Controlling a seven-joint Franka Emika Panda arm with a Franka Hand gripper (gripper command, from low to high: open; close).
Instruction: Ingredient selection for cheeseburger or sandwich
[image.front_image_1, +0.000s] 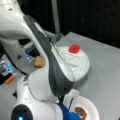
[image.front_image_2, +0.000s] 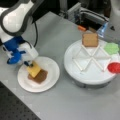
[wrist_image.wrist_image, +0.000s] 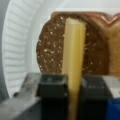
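My gripper (image.front_image_2: 29, 64) is shut on the yellow cheese slice (image.front_image_2: 34, 69), holding it just above the white paper plate (image.front_image_2: 51, 67) in a front view. In the wrist view the cheese slice (wrist_image.wrist_image: 74, 55) stands edge-on between the black fingers (wrist_image.wrist_image: 52, 92). Below it lies the round dark-brown patty (wrist_image.wrist_image: 52, 52) on a tan bread slice (wrist_image.wrist_image: 113, 37), a low stack (image.front_image_2: 41, 77) on the plate. A second bread slice (image.front_image_2: 90, 40) rests in a far compartment of the white divided tray (image.front_image_2: 85, 72). In a front view the arm hides most of the plate (image.front_image_1: 91, 105); the patty (image.front_image_1: 81, 112) peeks out.
The divided tray (image.front_image_1: 80, 66) also holds a green leaf piece (image.front_image_2: 111, 48) and a red round piece (image.front_image_2: 114, 67), the red piece (image.front_image_1: 74, 48) showing in both front views. Beyond the tray are an orange item (image.front_image_2: 81, 28) and equipment. The grey table's near edge borders a dark perforated surface.
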